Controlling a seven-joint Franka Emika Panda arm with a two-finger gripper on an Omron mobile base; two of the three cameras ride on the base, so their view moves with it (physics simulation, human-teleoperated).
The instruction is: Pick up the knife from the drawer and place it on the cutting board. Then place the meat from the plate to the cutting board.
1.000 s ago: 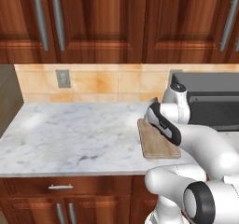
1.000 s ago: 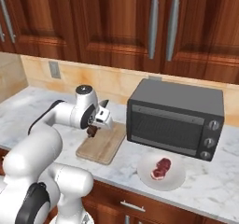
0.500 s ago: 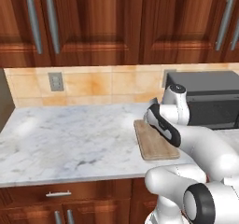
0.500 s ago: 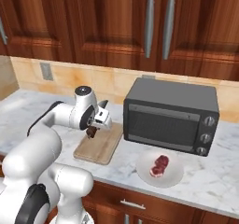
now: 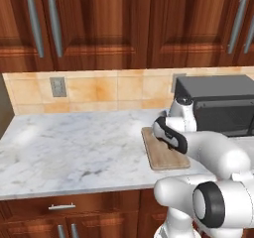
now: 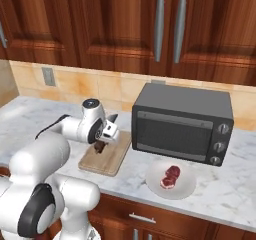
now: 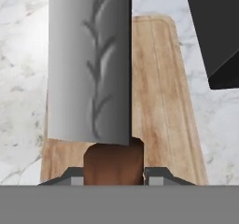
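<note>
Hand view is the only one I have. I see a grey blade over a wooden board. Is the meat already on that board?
Observer: No. In the right base view the meat lies on the white plate, on the counter in front of the black oven.
Operator: Is the plate touching the board?
Observer: No, the cutting board and the plate sit apart, with bare marble counter between them.
Operator: Where is my gripper over the board?
Observer: The gripper is shut on the knife over the board's back half, the part nearer the wall.
</note>
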